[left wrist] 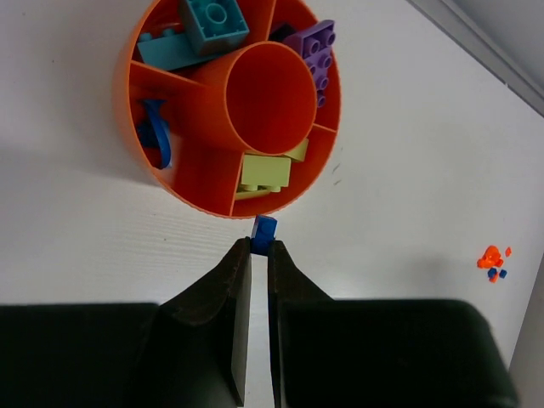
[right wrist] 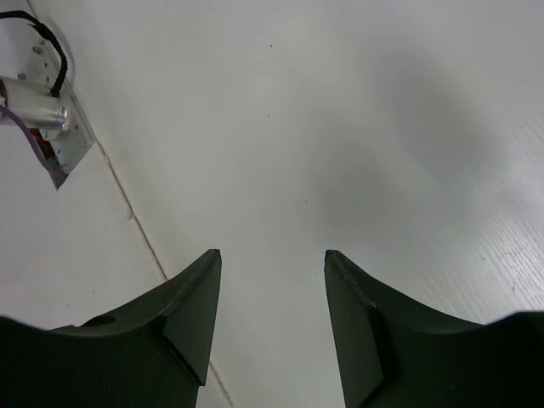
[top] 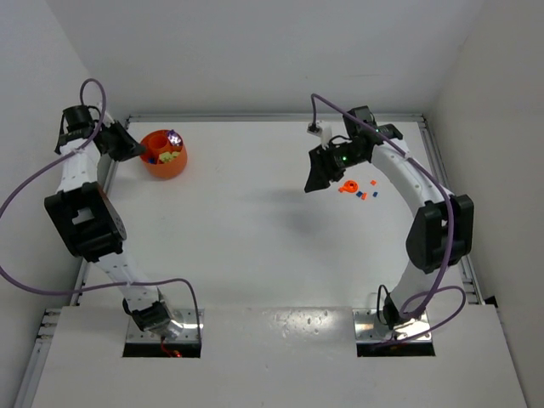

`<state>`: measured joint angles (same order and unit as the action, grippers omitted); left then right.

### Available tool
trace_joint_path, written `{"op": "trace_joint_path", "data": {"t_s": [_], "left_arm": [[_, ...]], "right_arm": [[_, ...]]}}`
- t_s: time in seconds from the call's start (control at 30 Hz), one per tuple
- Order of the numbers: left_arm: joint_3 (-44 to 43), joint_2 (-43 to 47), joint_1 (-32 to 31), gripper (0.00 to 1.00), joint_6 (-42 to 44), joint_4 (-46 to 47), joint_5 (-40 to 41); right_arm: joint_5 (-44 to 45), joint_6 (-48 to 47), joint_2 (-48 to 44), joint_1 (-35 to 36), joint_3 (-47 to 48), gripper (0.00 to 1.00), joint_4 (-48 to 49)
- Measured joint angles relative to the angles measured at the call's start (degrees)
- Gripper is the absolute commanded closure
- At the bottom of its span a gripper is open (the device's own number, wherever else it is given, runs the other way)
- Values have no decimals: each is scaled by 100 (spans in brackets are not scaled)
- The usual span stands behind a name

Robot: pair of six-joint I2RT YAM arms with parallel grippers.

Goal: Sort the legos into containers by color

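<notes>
- The left gripper [left wrist: 260, 248] has its jaws clenched on a small blue brick [left wrist: 265, 229], pinched at the very fingertips [left wrist: 240, 259]; most of the brick sticks out past them.
- In the left wrist view that blue brick sits just at the near rim of the orange bowl [left wrist: 126, 93]. How high it hangs above the table cannot be told.
- The bowl is round, with a central cup and compartments around it.
- The far compartment holds 2 teal bricks [left wrist: 212, 24].
- Beside them, on the right of that view, lies 1 purple brick [left wrist: 316, 49].
- The near compartment holds more than 1 yellow-green brick [left wrist: 265, 172].
- A curved blue piece [left wrist: 157, 136] lies in the compartment at the left of that view.
- From above, the bowl [top: 161, 170] stands at the far left of the white table [top: 255, 255], with the left gripper [top: 138, 151] just beside it.
- The right gripper [right wrist: 272, 314] hangs released, its 2 fingers [right wrist: 191, 306] well apart with only bare table showing between them.
- From above, the right gripper [top: 319, 174] is a little right of the table's middle, near a small pile of loose orange and blue bricks [top: 357, 189], which lies just to its right.
- The same pile [left wrist: 491, 259] shows small and far off in the left wrist view, well apart from the bowl.
- A silver cylinder on a bracket [right wrist: 34, 106] stands at the table's edge beyond the right gripper.
</notes>
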<state>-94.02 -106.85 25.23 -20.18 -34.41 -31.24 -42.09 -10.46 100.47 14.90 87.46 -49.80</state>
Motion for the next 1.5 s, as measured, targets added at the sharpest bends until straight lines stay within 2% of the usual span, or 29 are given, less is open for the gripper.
{"op": "trace_joint_path", "data": {"t_s": [0.4,0.67,0.93,1.03,1.2,1.43,1.5], "left_arm": [[-210,-586,0,93,-2,-59,114],[-525,-872,0,81,4,-105,98],[-595,-1075,0,77,44,-127,31],[-682,-1126,-2,72,76,-127,-33],[-782,-1128,-20,51,173,-129,-90],[-815,-1113,-28,53,214,-68,-162],[-435,-868,-28,53,254,291,-321]], "right_arm": [[9,0,85,0,0,47,-2],[11,0,197,0,0,47,-7],[15,2,243,13,0,47,-7],[17,2,256,24,0,47,-20],[17,2,269,24,0,47,-39],[63,2,280,24,0,48,-39],[181,4,280,22,0,50,-26]]}}
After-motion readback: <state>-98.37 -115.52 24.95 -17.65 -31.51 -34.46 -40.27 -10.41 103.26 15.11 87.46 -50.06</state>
